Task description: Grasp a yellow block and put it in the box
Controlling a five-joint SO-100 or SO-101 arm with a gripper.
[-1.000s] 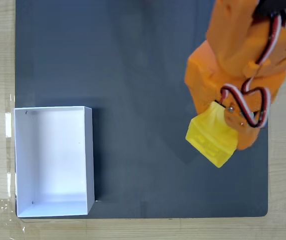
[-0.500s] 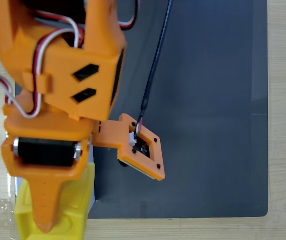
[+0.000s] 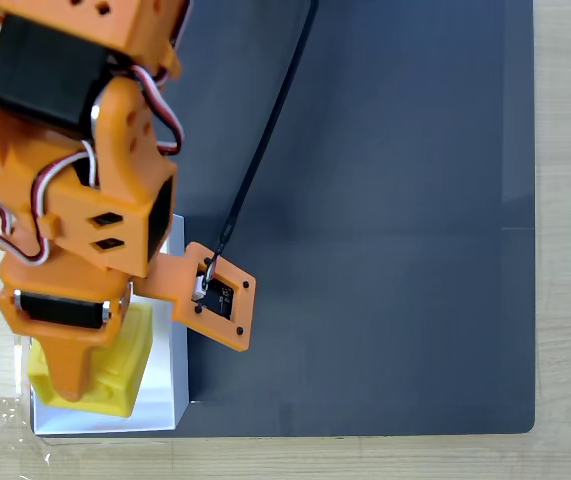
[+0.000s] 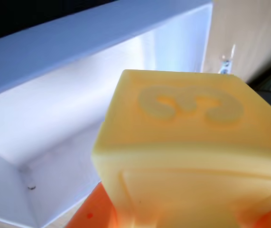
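Down at lower left of the fixed view, hung over the white thin-walled rectangular box (image 3: 105, 420): bright yellow plastic cube (image 3: 115, 370), clamped in the orange two-finger gripper (image 3: 70, 385). Looked rigid, light, smooth-sided; best pinched across flat opposite faces. Embossed "3" faced the wrist camera (image 4: 192, 102).
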